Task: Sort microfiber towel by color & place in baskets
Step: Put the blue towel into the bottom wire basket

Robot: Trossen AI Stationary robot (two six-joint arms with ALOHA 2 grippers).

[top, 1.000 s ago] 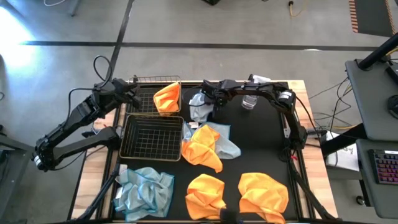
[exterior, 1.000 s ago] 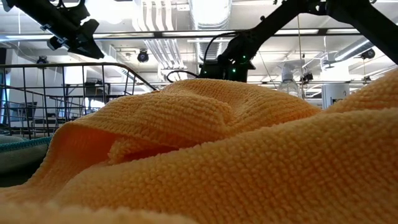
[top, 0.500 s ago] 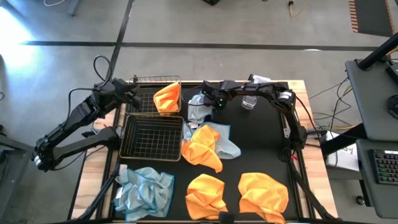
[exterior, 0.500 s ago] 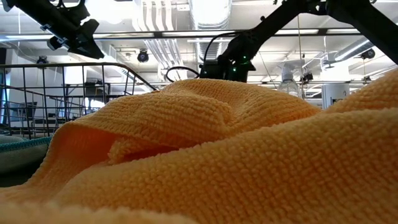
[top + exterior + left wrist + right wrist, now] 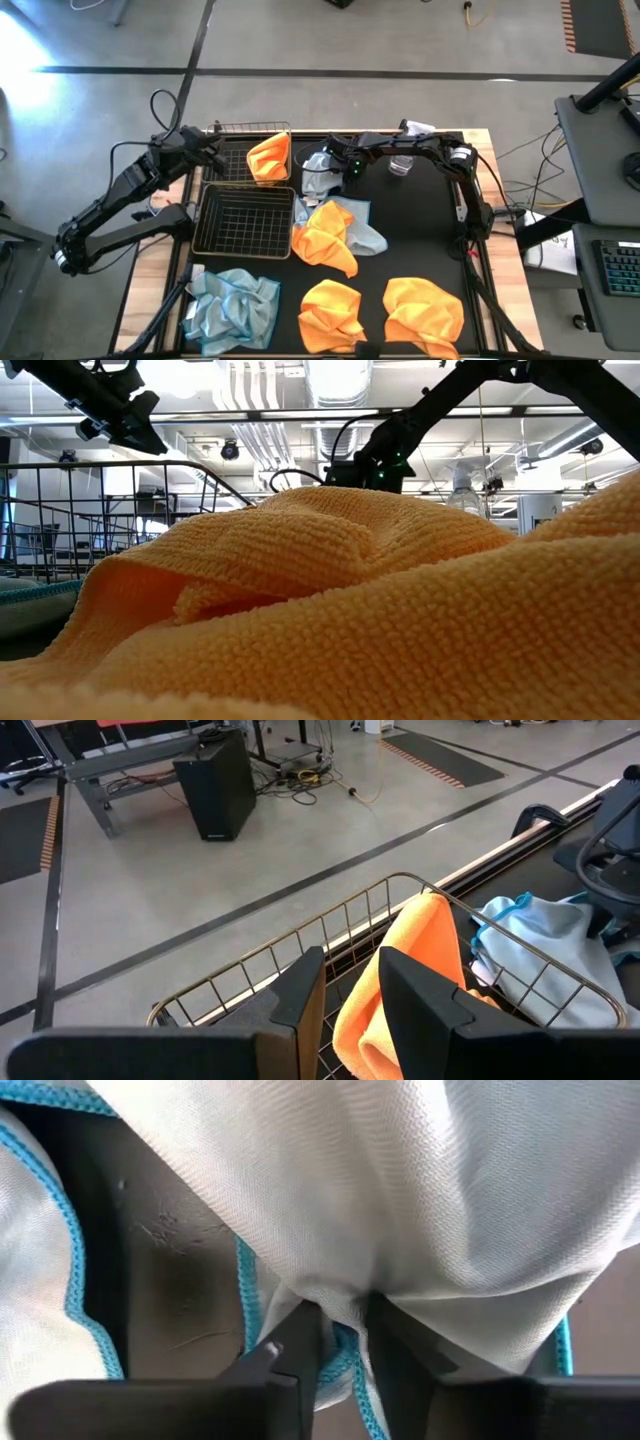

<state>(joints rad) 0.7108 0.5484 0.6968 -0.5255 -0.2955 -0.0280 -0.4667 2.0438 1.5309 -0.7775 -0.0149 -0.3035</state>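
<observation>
Microfiber towels, soft and crumpled, lie scattered over a dark desk [image 5: 420, 210]. A pale blue-grey towel [image 5: 320, 172] with a turquoise stitched edge sits near the far edge of the desk, just beside the far basket; the right gripper [image 5: 336, 160] is on it, its two dark fingers [image 5: 290, 1348] pressed close together and pinching a fold of the smooth, finely woven cloth. A bright orange towel [image 5: 268, 157] hangs draped over the rim of the far basket [image 5: 232, 128], a shallow rectangle of bronze wire mesh. The near basket [image 5: 245, 222] lies just in front of it. The left gripper [image 5: 212, 160] hovers at the far basket's left side, its fingers [image 5: 302, 990] slightly spread and holding nothing. Nearer the front lie three more nubby orange towels [image 5: 330, 308] and two rumpled blue-grey ones [image 5: 232, 305]. A clear plastic bottle [image 5: 401, 162] stands beside the right arm.
</observation>
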